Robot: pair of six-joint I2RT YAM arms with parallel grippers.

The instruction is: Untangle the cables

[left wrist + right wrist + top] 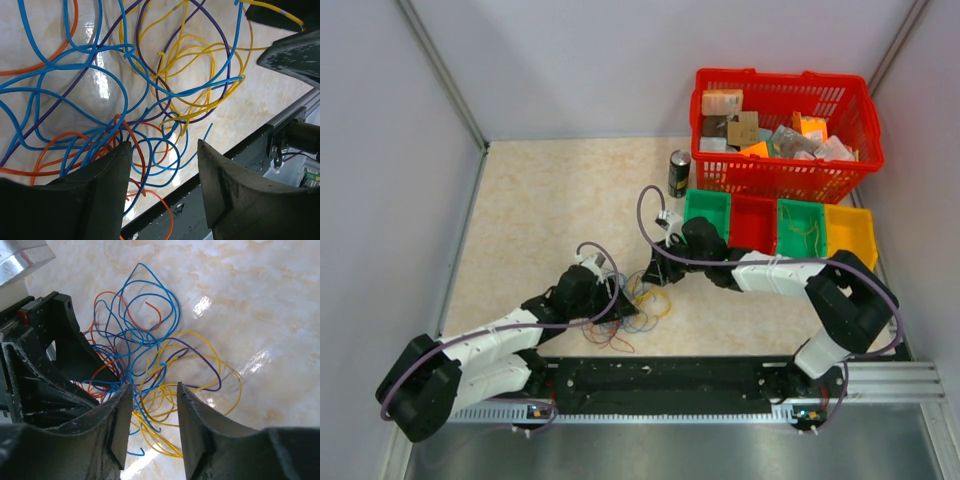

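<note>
The cables (642, 305) lie in one tangle of thin blue, orange, yellow and purple wires on the marble-patterned table, between the two grippers. My left gripper (612, 300) is at the tangle's left side. In the left wrist view the left gripper (162, 150) is open just above blue and orange loops (145, 150). My right gripper (655, 275) is at the tangle's upper right. In the right wrist view the right gripper (154, 390) is open, with yellow and blue wires (155, 412) lying between its fingers.
A row of bins stands behind the right arm: green (707, 213), red (753, 222), green (802, 226), yellow (850, 236). A red basket (865, 120) of items and a dark can (679, 172) are at the back. A black metal rail (660, 385) runs along the near edge.
</note>
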